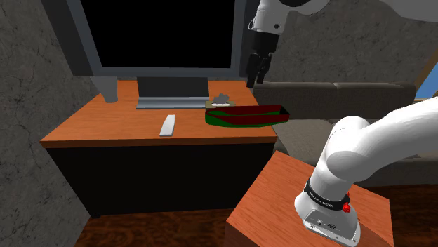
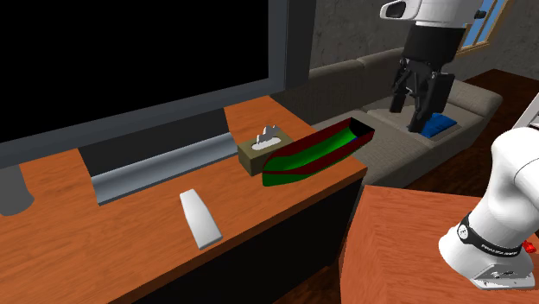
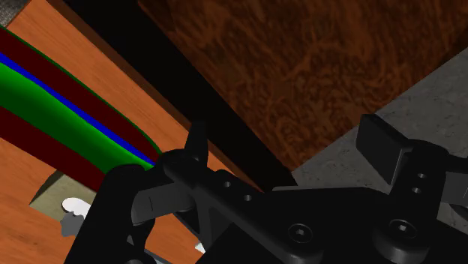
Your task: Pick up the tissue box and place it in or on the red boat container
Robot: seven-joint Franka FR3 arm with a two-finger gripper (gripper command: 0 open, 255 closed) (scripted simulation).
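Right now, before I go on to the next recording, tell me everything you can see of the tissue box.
The tissue box is a small olive-brown box with a white tissue poking up from its top. It stands upright on the wooden table, between the TV's grey base and the pointed end of the red and green boat. It sits close against the boat's side, but I cannot tell whether they touch. Nothing holds it: the open pincer hangs in the air past the boat's square end.

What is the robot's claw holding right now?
Nothing. The claw hangs open in the air, and the tissue box sits on the table beside the boat.
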